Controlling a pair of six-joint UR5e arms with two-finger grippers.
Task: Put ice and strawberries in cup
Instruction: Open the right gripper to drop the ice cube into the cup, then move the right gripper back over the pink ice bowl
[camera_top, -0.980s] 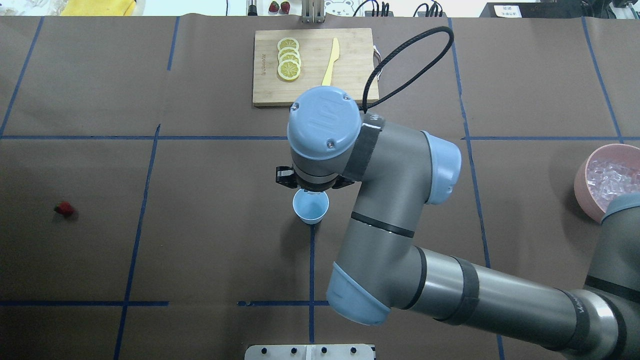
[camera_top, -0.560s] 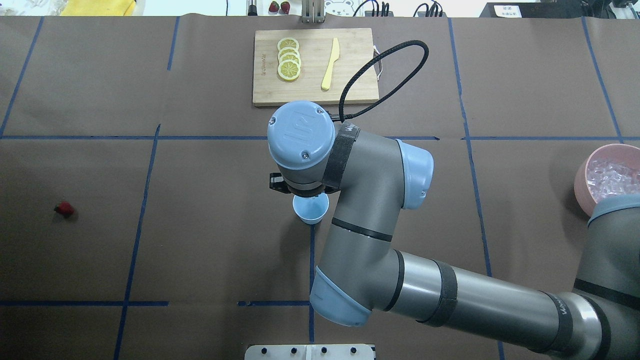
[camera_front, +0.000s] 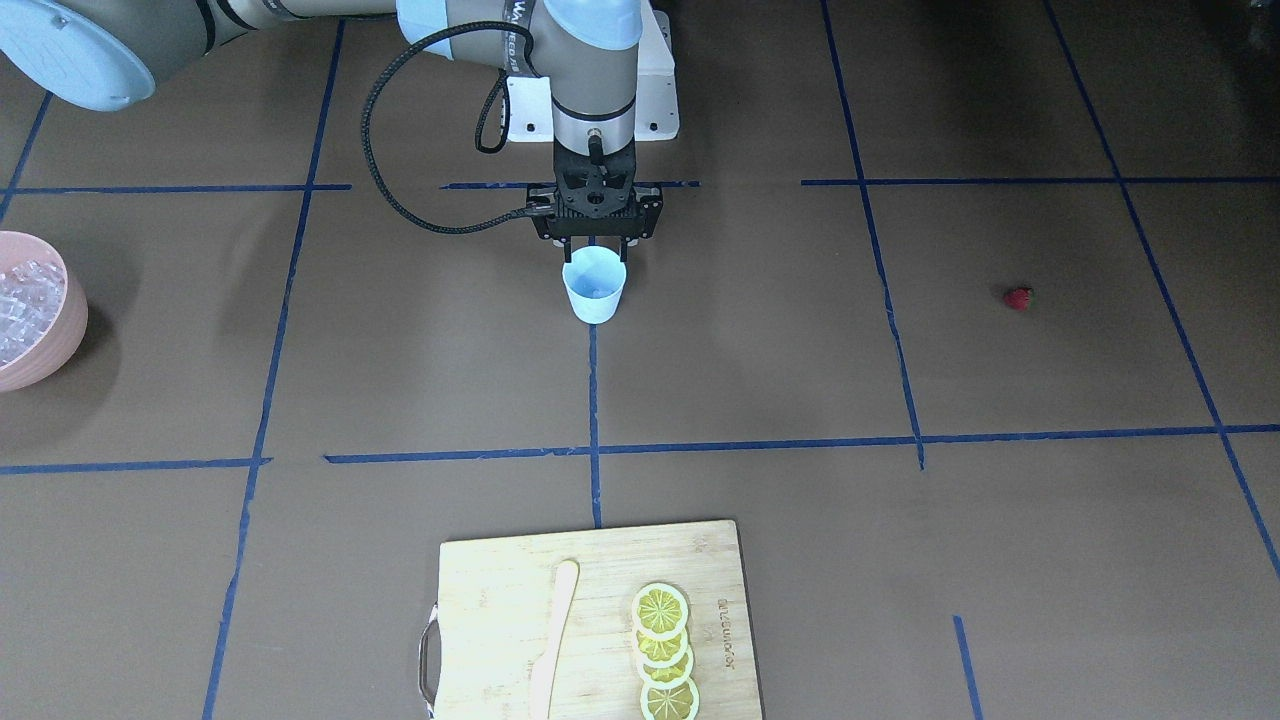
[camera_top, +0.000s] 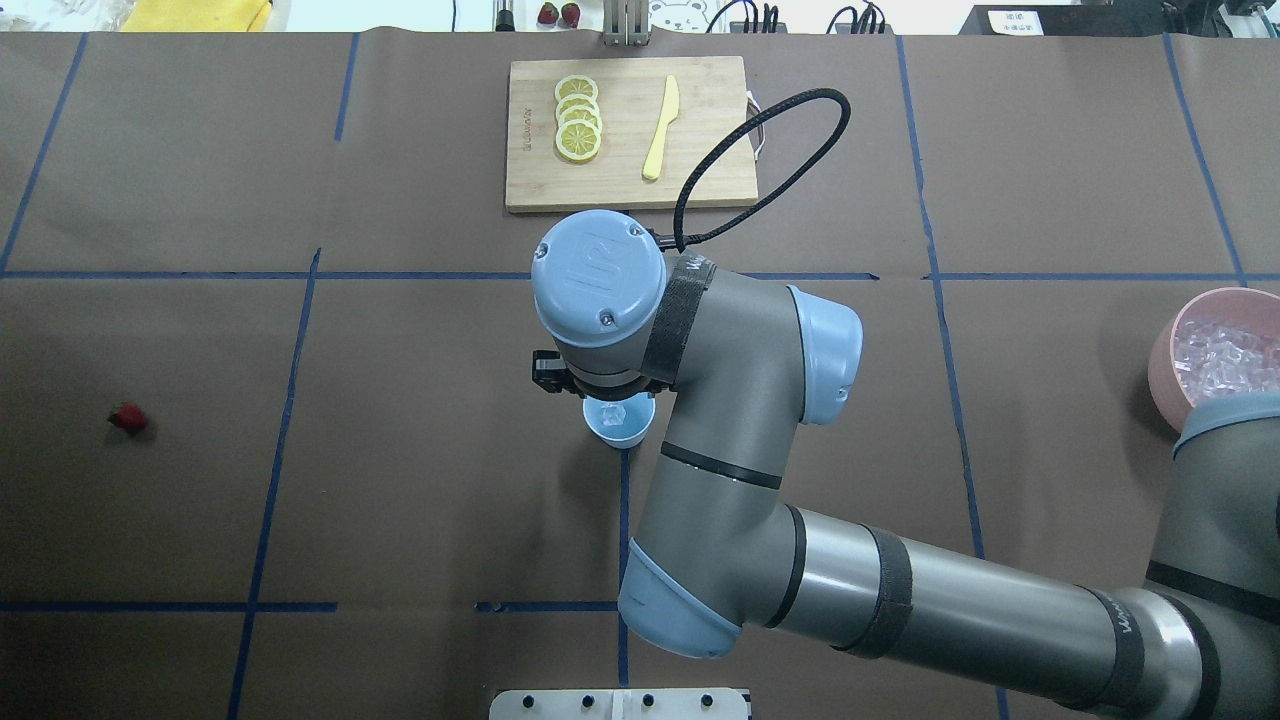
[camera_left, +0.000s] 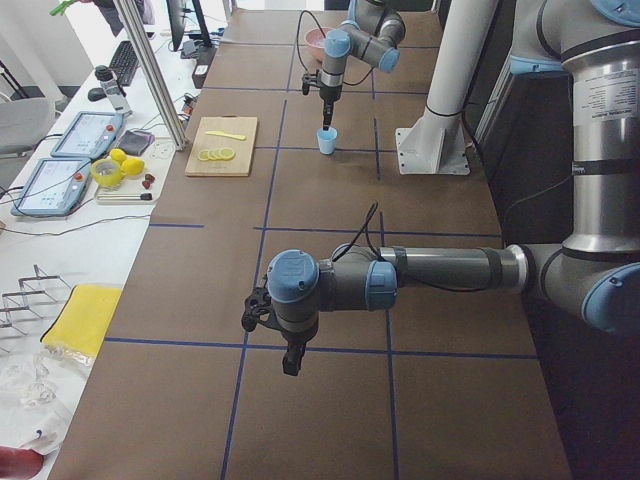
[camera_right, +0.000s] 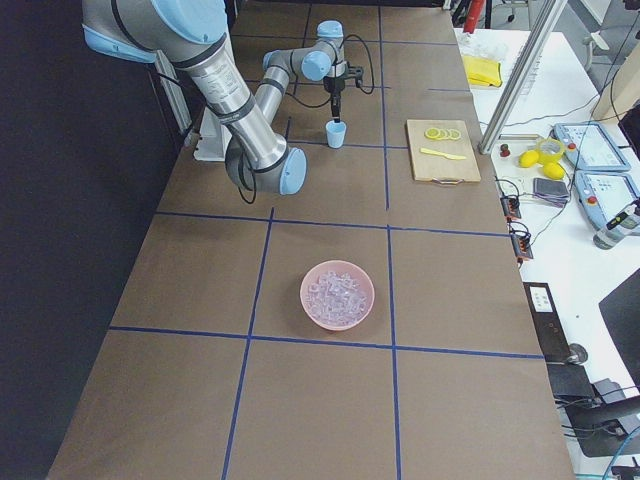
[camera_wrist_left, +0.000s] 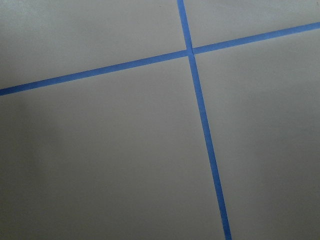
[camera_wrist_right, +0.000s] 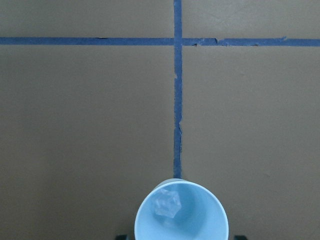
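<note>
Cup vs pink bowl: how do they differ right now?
Colour: the cup is light blue, the pink bowl is pink.
Size: the cup is clearly smaller and narrower than the pink bowl.
Contents: one ice cube shows in the cup; the pink bowl holds a heap of ice.
Place: the cup stands mid-table just below the right gripper; the pink bowl sits far off toward the robot's right.
Both stand upright and open-topped.

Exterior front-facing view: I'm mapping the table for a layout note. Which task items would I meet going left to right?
pink bowl holding the ice → cup → strawberry. The cutting board spans the cup's position, so it is left out.
</note>
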